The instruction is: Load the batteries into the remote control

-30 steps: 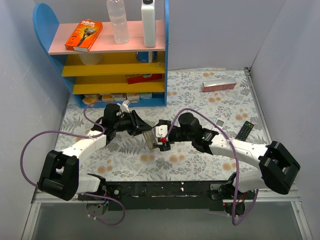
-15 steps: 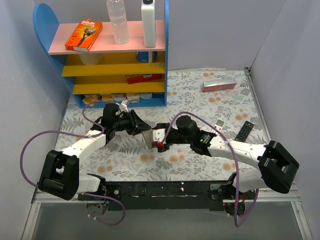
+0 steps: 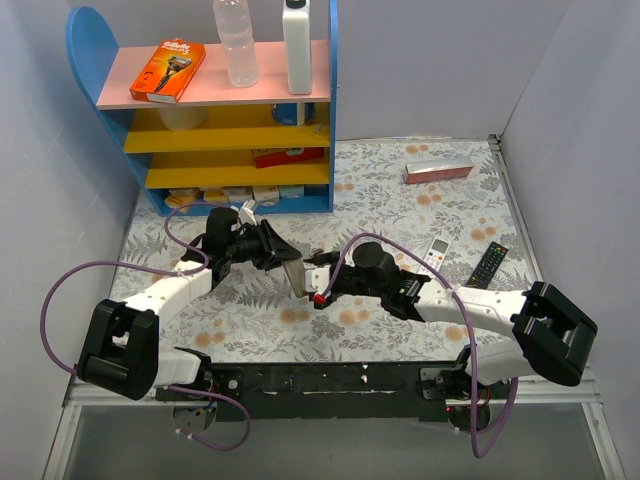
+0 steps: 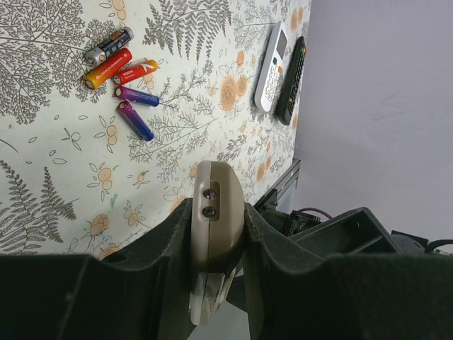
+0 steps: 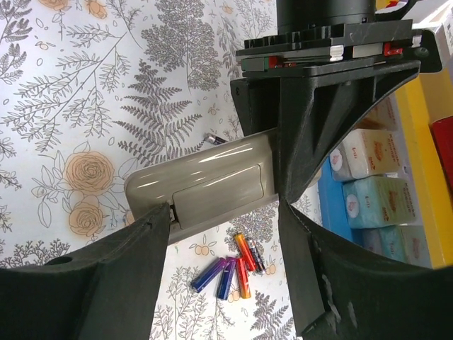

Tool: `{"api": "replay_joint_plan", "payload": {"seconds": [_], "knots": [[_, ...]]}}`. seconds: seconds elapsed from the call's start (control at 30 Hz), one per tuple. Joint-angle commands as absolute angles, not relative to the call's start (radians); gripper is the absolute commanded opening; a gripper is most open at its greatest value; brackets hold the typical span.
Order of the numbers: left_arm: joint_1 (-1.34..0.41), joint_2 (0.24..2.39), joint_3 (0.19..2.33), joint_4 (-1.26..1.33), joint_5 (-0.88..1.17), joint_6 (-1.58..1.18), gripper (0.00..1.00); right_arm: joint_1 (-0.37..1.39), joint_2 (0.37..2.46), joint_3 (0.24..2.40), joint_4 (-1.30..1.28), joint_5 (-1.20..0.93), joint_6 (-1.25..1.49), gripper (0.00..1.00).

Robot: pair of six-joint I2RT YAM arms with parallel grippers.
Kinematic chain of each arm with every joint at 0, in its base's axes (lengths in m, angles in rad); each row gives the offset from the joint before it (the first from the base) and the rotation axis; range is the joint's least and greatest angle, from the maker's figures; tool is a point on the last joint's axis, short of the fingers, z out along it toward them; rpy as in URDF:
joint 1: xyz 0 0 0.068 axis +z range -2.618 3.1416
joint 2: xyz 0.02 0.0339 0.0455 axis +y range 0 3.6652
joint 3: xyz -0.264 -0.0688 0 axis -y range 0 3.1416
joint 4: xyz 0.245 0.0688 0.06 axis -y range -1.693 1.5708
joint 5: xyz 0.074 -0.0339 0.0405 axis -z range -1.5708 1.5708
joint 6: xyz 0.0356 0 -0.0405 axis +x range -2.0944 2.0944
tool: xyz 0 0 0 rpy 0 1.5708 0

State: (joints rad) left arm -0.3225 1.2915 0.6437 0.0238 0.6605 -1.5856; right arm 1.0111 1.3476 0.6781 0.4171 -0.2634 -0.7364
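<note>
Above the worktop's middle, a little toward the near edge, the left gripper (image 4: 216, 227) pinches the remote control (image 5: 205, 180) by its long sides (beige-grey, clear of the cloth). Facing it, the right gripper (image 5: 225, 207) is spread, the remote's end between its fingers (image 5: 120, 269). Below lie the batteries (image 4: 124, 71), their print too small to read. An orange box (image 3: 168, 70) on the shelf (image 3: 215, 92) at the far-left corner reads Gillette. Since a second ago the right arm has slid toward the near edge, uncovering a white remote (image 3: 436, 250) beside the black remote (image 3: 490, 261) near the right edge.
</note>
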Motion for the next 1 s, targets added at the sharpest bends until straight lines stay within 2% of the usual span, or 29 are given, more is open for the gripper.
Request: {"api": "replay_joint_plan", "payload": {"seconds": [0.0,0.37,0.97], "knots": [[-0.356,1.282,0.649,0.032,0.834,-1.663,0.00,1.009,1.367,0.669,0.537,-0.137,-0.801,0.67],[-0.356,1.278,0.704,-0.167,0.640,-1.522,0.00,1.011,1.361,0.649,0.586,-0.109,-0.804,0.62],[-0.354,1.269,0.700,-0.123,0.437,-1.480,0.00,1.012,1.394,0.627,0.589,-0.167,-0.776,0.62]]}}
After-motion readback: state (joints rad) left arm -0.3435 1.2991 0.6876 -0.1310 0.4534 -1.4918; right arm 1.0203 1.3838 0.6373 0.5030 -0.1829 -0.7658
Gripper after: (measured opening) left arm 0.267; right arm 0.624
